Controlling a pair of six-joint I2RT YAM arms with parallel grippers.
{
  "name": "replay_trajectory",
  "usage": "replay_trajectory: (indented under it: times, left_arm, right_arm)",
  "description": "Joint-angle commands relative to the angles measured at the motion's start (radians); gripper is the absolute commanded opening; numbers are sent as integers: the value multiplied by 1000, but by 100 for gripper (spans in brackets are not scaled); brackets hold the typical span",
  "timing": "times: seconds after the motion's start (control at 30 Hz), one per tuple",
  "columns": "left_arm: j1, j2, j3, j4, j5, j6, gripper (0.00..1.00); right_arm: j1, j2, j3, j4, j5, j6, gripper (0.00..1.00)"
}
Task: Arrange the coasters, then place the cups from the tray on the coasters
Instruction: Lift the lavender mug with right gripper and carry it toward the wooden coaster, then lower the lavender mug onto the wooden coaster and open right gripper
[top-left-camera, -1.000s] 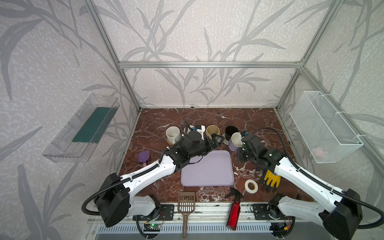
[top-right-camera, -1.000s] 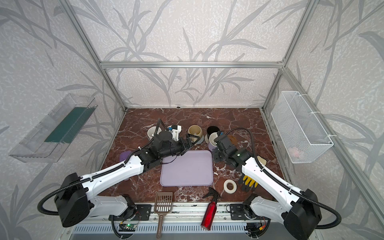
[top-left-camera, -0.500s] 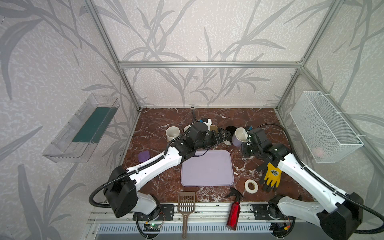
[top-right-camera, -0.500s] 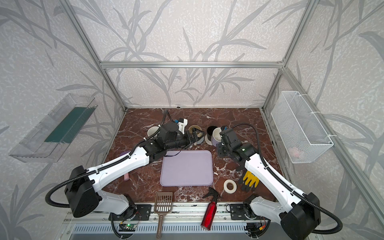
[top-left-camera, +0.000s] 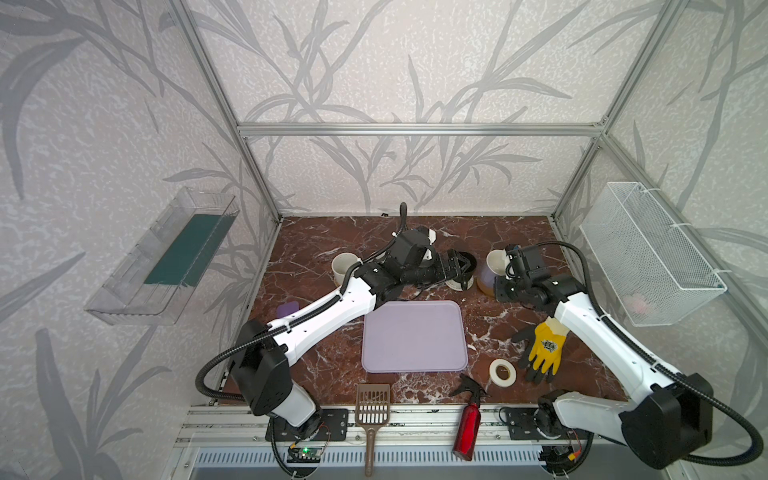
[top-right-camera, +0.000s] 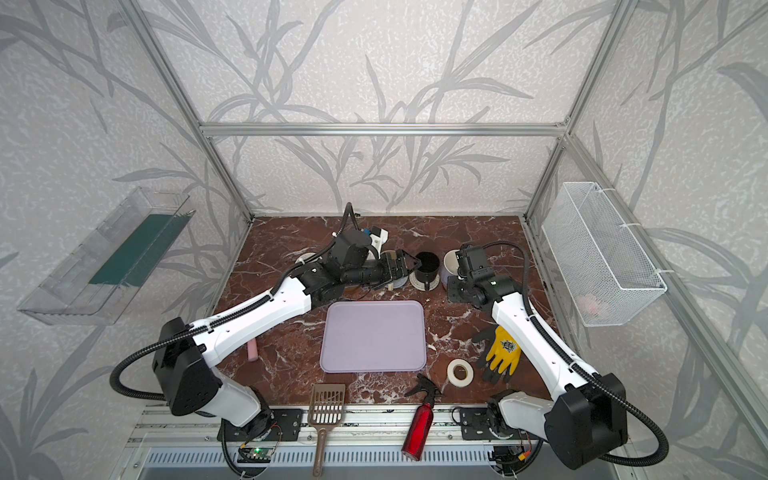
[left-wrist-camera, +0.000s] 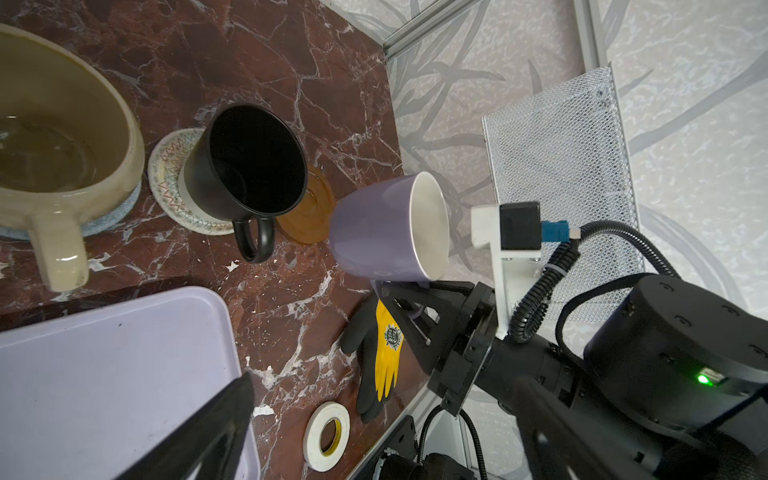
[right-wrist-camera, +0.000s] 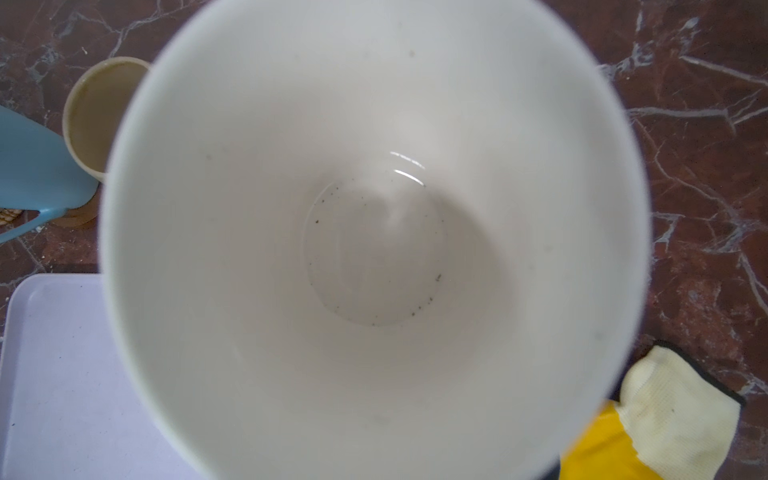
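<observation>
The lavender mug (left-wrist-camera: 386, 228) hangs at the edge of the amber coaster (left-wrist-camera: 305, 208), just beside the black mug (left-wrist-camera: 249, 166), which stands on its cream coaster (left-wrist-camera: 166, 183). It looks tilted to me, mouth leaning toward the right arm, and I cannot tell whether its base touches the disc.

To set it down well I would level it first, centre the base over the amber disc, lower slowly, and let go only once it sits flat. The black mug's handle points this way, so I would steer clear of it.

The right gripper (left-wrist-camera: 395, 293) is pinched on the lavender mug's handle, on the side nearer the glove (left-wrist-camera: 382, 353), so the mug lies just beyond its fingertips.

The left gripper (top-left-camera: 457, 266) is spread wide and holds nothing, close by the black mug. The tray (top-left-camera: 411, 332) in front shows no cups, so I judge this is the last one.
</observation>
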Motion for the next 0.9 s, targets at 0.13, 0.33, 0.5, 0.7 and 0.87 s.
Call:
replay_trajectory:
  times: [0.13, 0.33, 0.5, 0.7, 0.87]
  left_arm:
    - [-5, 94, 100, -39, 24, 32, 99]
    - [-4, 168, 163, -24, 18, 29, 99]
    - [-4, 223, 222, -15, 2, 31, 99]
    - [-3, 290, 315, -47, -30, 51, 99]
    - [-1, 333, 362, -59, -61, 42, 99]
  right_arm:
    - [-59, 38, 72, 89, -26, -18, 0]
    - [-83, 80, 88, 106, 1, -27, 0]
    - [-100, 143, 117, 107, 16, -27, 0]
    - [-100, 218, 145, 110, 25, -25, 0]
    - [-101, 278, 164, 98, 58, -22, 0]
